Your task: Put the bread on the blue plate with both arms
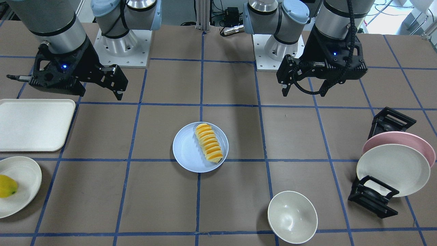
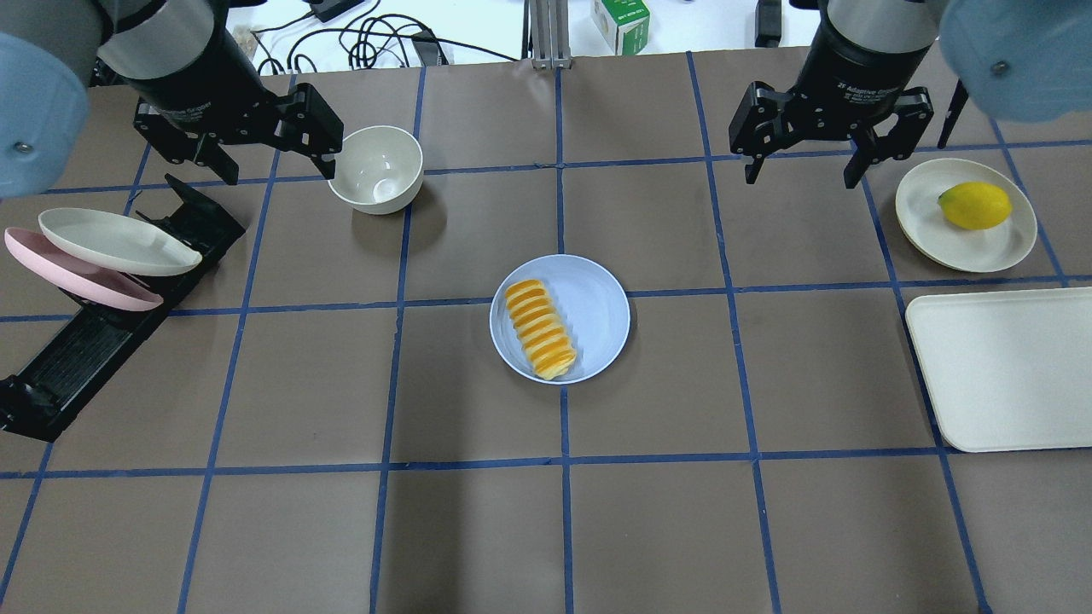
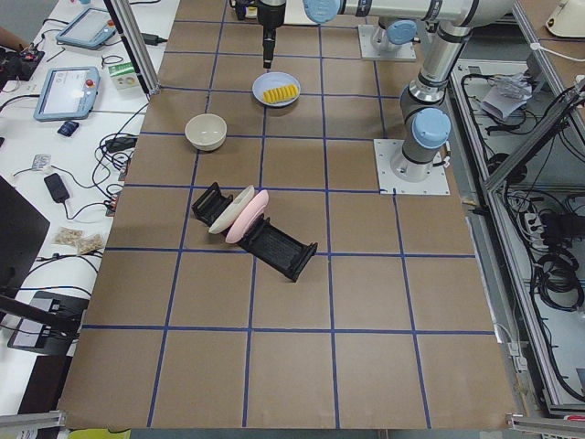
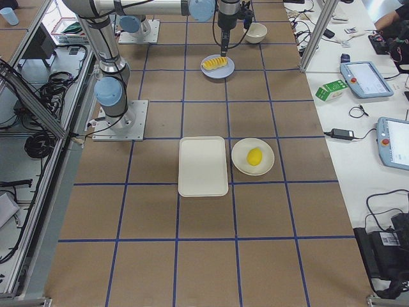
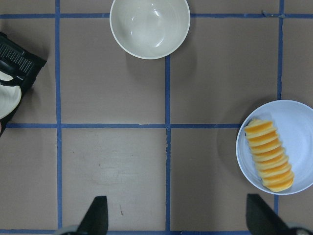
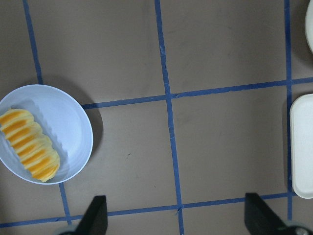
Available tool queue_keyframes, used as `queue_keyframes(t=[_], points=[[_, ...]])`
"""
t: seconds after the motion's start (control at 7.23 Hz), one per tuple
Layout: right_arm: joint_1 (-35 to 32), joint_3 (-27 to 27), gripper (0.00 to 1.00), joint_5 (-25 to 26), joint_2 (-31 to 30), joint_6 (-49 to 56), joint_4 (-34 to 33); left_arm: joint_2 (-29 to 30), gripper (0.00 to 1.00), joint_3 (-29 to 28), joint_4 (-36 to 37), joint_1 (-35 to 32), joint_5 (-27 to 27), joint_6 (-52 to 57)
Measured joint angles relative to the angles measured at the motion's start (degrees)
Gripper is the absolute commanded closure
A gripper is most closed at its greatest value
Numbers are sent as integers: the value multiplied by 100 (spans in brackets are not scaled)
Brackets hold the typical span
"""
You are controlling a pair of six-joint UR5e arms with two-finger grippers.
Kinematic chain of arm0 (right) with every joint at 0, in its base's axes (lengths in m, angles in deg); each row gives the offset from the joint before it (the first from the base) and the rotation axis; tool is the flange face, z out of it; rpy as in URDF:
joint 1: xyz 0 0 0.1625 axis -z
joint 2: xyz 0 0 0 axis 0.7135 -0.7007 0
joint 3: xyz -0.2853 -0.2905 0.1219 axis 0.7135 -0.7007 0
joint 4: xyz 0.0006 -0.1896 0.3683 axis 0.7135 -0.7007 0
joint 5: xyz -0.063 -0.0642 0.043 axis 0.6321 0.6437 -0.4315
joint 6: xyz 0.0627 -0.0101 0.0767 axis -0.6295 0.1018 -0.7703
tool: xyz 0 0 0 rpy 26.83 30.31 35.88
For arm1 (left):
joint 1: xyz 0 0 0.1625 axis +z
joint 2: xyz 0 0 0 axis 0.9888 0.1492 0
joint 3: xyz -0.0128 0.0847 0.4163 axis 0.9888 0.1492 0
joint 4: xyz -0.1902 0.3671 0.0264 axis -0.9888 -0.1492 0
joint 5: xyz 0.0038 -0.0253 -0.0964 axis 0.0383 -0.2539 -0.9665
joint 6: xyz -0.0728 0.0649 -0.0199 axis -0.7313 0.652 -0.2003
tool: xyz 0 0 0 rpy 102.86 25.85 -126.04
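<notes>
The bread [image 2: 540, 329], a ridged orange-topped loaf, lies on the left part of the blue plate [image 2: 597, 307] at the table's middle. It also shows in the left wrist view [image 5: 269, 155] and the right wrist view [image 6: 29, 144]. My left gripper [image 2: 277, 166] is open and empty, raised at the far left beside a bowl. My right gripper [image 2: 802, 175] is open and empty, raised at the far right. Both are well away from the plate.
A cream bowl [image 2: 376, 168] stands by the left gripper. A black rack [image 2: 77, 358] at the left holds a cream plate [image 2: 111, 243] and a pink plate [image 2: 81, 281]. At the right are a lemon [image 2: 975, 205] on a cream plate [image 2: 930, 230] and a white tray [image 2: 1007, 367].
</notes>
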Motion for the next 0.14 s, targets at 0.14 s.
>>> queue_keyframes(t=[0.14], points=[[-4, 2, 0, 4, -1, 1, 6, 0, 0, 10, 1, -4, -2, 0]])
